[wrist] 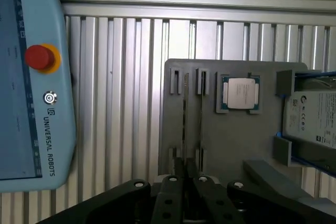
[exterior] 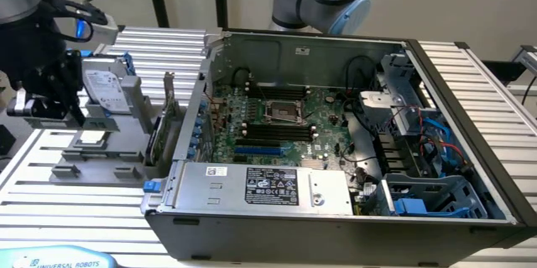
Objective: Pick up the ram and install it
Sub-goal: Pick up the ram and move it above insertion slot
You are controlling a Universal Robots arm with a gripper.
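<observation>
One thin dark ram stick stands on edge in slots of a grey holder block (wrist: pixel 231 145), and another is lifted out. One ram stick (wrist: pixel 185 121) runs straight toward my fingers and the other ram stick (wrist: pixel 201 121) lies beside it. My gripper (wrist: pixel 186 169) hangs above the near end of the stick in the holder, fingers closed on the other ram stick. In the exterior view my gripper (exterior: pixel 42 107) is at the exterior view's left, above the holder block (exterior: pixel 92 158) and outside the open computer case (exterior: pixel 336 217). The black memory slots (exterior: pixel 273 131) lie on the motherboard inside the case.
A processor chip (wrist: pixel 240 94) and a hard drive (wrist: pixel 315 116) also rest on the holder. A teach pendant with a red stop button (wrist: pixel 40 57) lies on the slatted table. An upright green card (exterior: pixel 168 107) stands between holder and case. Cables and drive cages crowd the case's right side.
</observation>
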